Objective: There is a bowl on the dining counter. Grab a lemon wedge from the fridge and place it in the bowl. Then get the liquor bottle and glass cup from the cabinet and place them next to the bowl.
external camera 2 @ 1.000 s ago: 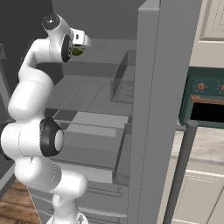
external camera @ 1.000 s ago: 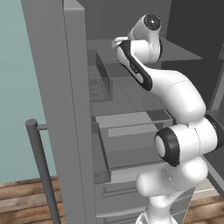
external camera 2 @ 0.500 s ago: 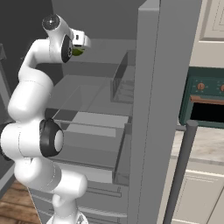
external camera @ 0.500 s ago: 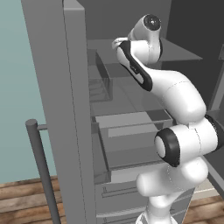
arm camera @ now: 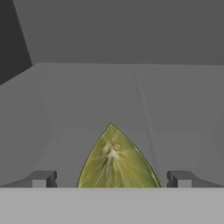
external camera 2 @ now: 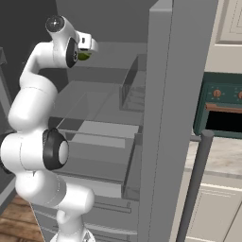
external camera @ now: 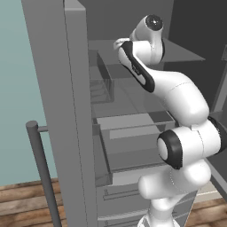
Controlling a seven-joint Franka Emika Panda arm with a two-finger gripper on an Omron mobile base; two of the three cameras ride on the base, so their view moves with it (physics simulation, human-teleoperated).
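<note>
The arm reaches high into the open fridge (external camera 2: 160, 118), over its upper shelf. The lemon wedge (arm camera: 117, 161) lies on that shelf, pointed tip away from the hand, right between the two fingertips (arm camera: 42, 178) of the gripper (arm camera: 112, 179), whose jaws stand wide, not touching it.

lemon wedge (arm camera: 116, 159): lower part cut off at hand view's bottom, contact with fingertips (arm camera: 41, 179) untellable | right base view: wedge mostly hidden behind gripper (external camera 2: 85, 49) | fridge (external camera: 66, 111): top and base cropped by frame edges
</note>
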